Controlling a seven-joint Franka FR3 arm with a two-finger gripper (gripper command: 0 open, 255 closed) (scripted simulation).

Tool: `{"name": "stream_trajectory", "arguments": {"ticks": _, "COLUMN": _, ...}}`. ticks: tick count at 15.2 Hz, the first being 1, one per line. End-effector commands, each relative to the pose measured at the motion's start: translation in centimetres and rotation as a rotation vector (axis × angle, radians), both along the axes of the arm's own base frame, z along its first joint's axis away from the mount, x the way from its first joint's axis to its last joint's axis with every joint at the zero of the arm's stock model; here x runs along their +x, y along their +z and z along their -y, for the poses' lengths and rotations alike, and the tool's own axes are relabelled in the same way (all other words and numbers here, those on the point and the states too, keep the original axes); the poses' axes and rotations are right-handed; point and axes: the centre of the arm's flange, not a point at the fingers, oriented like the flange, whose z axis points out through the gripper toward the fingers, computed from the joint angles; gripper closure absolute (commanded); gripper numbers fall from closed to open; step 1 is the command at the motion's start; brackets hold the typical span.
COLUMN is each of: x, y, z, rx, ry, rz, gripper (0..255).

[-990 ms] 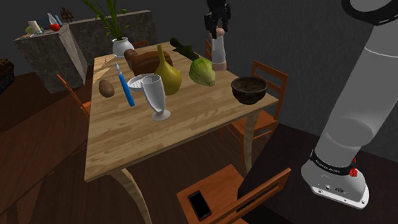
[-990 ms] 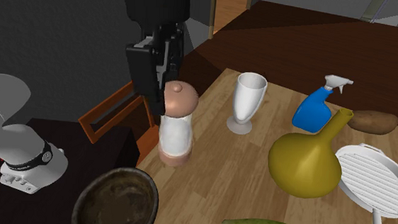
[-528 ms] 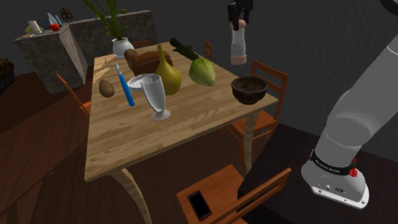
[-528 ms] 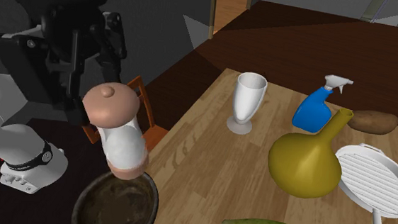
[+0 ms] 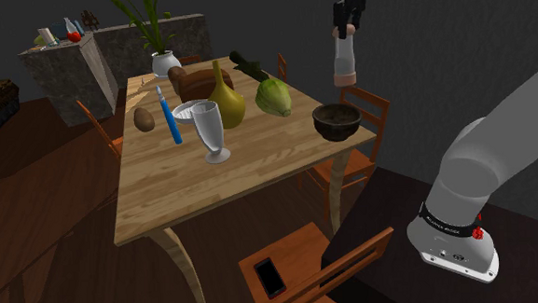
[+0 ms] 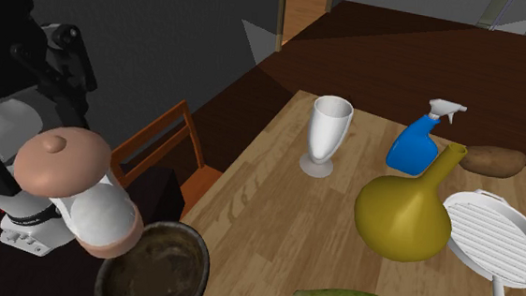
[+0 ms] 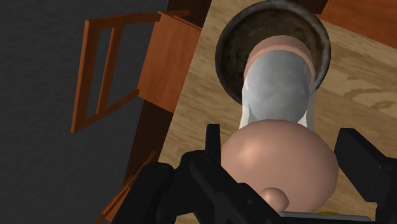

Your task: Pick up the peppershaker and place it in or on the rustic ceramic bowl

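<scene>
White, pink-capped pepper shaker (image 5: 344, 59) is pinched at its cap by black fingers (image 7: 364, 167), held high over dark rustic bowl (image 5: 337, 121) at corner of wooden table (image 5: 213, 186); to be centred, lowered within rim, then released.

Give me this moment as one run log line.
jaws: shut on pepper shaker | position: in air over bowl | placed: not yet

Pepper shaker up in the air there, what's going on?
The black gripper is shut on the rounded pinkish top of the pepper shaker and holds it in the air, clear of the wooden table. In the wrist view its base lines up with the opening of the dark bowl by the table's corner. It is not yet in the bowl.
</scene>
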Motion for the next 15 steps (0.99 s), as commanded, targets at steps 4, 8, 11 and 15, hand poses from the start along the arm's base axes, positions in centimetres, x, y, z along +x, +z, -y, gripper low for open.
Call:
{"name": "stream_trajectory", "arguments": {"ticks": 4, "x": -0.1, "y": -2.6, "z": 0.0, "rx": 0.0, "ry": 0.0, "rz": 0.0, "gripper": 255}}
{"name": "stream_trajectory", "arguments": {"ticks": 8, "x": -0.1, "y": -4.7, "z": 0.0, "rx": 0.0, "ry": 0.0, "rz": 0.0, "gripper": 255}}
{"name": "stream_trajectory", "arguments": {"ticks": 11, "x": -0.1, "y": -6.3, "z": 0.0, "rx": 0.0, "ry": 0.0, "rz": 0.0, "gripper": 255}}
{"name": "stream_trajectory", "arguments": {"ticks": 15, "x": -0.1, "y": -8.4, "z": 0.0, "rx": 0.0, "ry": 0.0, "rz": 0.0, "gripper": 255}}
